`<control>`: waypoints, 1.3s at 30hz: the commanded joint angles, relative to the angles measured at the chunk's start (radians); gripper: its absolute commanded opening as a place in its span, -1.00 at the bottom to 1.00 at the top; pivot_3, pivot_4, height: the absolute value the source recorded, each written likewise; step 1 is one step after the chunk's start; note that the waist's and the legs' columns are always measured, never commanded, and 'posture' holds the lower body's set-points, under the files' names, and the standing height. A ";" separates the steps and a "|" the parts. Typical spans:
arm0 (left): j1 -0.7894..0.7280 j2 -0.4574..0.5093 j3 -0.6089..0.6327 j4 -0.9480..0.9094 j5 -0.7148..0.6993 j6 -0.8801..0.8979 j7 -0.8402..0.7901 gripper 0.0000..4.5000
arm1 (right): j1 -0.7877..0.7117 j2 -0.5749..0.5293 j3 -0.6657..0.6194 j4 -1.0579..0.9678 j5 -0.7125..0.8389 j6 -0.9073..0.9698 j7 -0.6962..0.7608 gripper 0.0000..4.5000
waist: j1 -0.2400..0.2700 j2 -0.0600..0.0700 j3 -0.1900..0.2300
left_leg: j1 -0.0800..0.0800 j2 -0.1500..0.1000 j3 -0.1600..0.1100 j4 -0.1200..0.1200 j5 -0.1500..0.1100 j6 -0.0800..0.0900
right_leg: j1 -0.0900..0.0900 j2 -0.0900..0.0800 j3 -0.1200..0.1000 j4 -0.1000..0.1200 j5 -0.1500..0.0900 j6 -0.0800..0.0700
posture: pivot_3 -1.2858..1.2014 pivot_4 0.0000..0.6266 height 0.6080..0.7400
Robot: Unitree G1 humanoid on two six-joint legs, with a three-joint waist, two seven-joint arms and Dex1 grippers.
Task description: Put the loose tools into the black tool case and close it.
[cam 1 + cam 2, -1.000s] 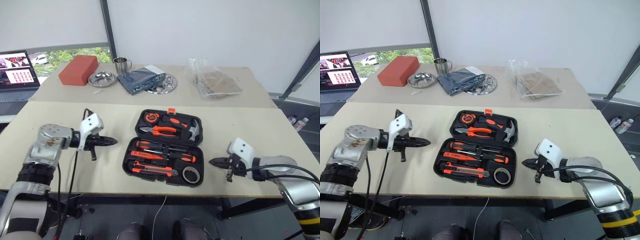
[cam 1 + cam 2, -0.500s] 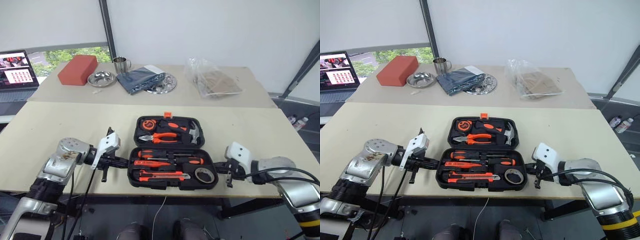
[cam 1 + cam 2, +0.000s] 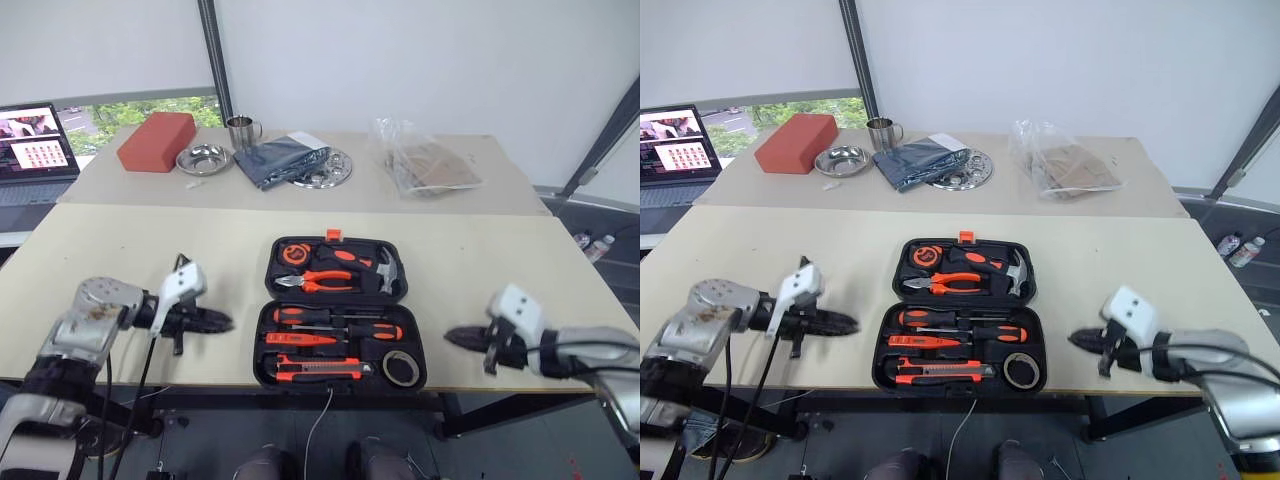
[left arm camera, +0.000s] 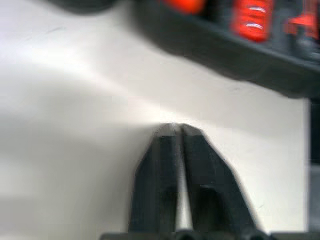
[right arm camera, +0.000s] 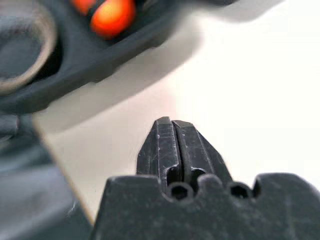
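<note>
Black tool case (image 3: 340, 312) lies open near the table's front edge with the tools seated in its recesses, between the left gripper (image 3: 222, 322) and right gripper (image 3: 452, 336), both apart from it, fingers pressed together, empty.

case (image 3: 340, 312) 1 — screwdrivers (image 3: 335, 318) 3 — knife (image 3: 318, 372) 1 — tape roll (image 3: 402, 368) 1

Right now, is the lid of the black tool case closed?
No, the black tool case lies open flat on the table, with the tools visible in both halves.
</note>
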 commanded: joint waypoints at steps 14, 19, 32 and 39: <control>-0.427 -0.348 0.019 0.339 -0.010 0.485 0.336 1.00 | -0.600 0.292 0.173 0.498 -0.051 0.325 -0.326 0.50 | -0.008 0.001 0.000 | -0.005 -0.004 0.001 -0.006 0.001 0.001 | -0.002 0.006 -0.006 0.001 0.003 -0.004 | 0.03 -0.52 0.94; -0.398 -0.340 0.011 0.315 -0.006 0.493 0.325 0.36 | -0.612 0.326 0.170 0.508 -0.060 0.319 -0.346 -0.21 | -0.009 0.001 0.000 | -0.002 -0.004 0.002 -0.003 0.002 0.000 | -0.001 0.004 -0.004 0.000 0.003 -0.004 | 0.03 -0.52 0.94; -0.334 -0.376 0.149 0.081 -0.100 0.401 0.349 -0.99 | -0.632 0.379 0.102 0.387 -0.089 0.155 -0.430 -1.00 | -0.008 0.001 -0.001 | 0.001 -0.004 0.003 -0.003 0.003 -0.002 | 0.000 0.003 -0.001 0.002 0.004 -0.005 | 0.03 -0.52 0.94; -0.288 -0.450 0.203 -0.031 -0.058 -0.041 0.432 -0.99 | -0.609 0.378 0.034 0.265 -0.143 -0.072 -0.500 -1.00 | -0.001 0.003 0.000 | -0.005 -0.005 0.004 -0.004 0.003 -0.002 | -0.005 0.002 -0.003 0.001 0.004 -0.006 | 0.03 -0.52 0.94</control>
